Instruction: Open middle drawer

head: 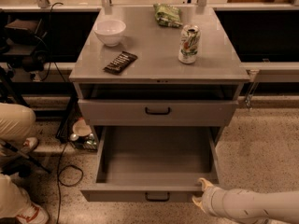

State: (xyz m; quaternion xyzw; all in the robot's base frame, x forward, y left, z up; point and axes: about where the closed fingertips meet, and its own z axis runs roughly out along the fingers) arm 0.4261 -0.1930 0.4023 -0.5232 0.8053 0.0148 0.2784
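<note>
The pulled-out middle drawer [156, 162] lies just left of the gripper [201, 193], its front running sideways; I cannot tell if the gripper holds anything.

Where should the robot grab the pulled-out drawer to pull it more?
By the small black loop handle centred on the front of the middle drawer, coming straight from the front: the loop stands off the flat panel. The gripper is at the drawer's right front corner.
</note>
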